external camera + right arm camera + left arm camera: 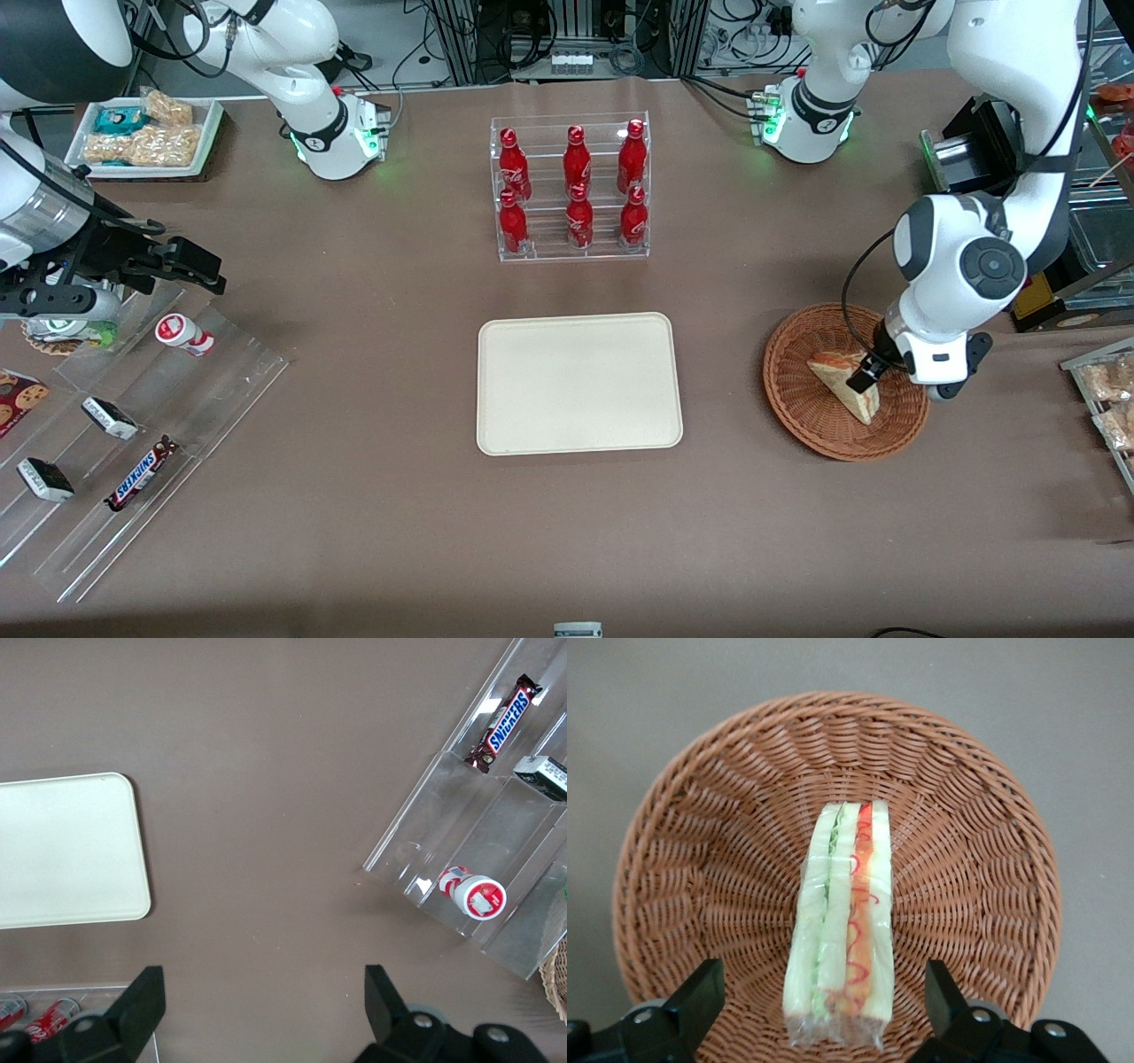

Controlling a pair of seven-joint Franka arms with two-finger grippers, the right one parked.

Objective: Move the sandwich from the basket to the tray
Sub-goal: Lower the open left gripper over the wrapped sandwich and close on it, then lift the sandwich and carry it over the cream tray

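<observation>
**— Commentator one:** While sitting on its edge in the middle of the basket [682, 859], showing a wrapped sandwich [843, 921]: pale bread outside, green layers, then an orange-red stripe along the cut face. Looks sealed in clear film, crinkled at the near end.

**— Commentator two:** And hovering right over it, the left gripper [824, 997], fingers spread wide, one dark finger on each side of the wedge, touching neither slice as far as can be told. Nothing held yet.

**— Commentator one:** Seen from the front, same story: sandwich [849, 386] lying in the basket [797, 390], gripper [864, 379] low above it, partly covering the bread.

**— Commentator two:** Risky from here, probably. Soft bread, so squeezing too hard likely crushes the layers. Slippery film too, so a shallow pinch could let the wedge slide out on the lift.

**— Commentator one:** Also worth watching: a light wicker basket, apt to shift or tip if a finger catches the weave going down.

**— Commentator two:** Then the carry toward the parked arm's end, to the cream tray [580, 443], well apart from the basket and bare. Dropping short onto the brown table [567, 549] seems the obvious failure there.
</observation>
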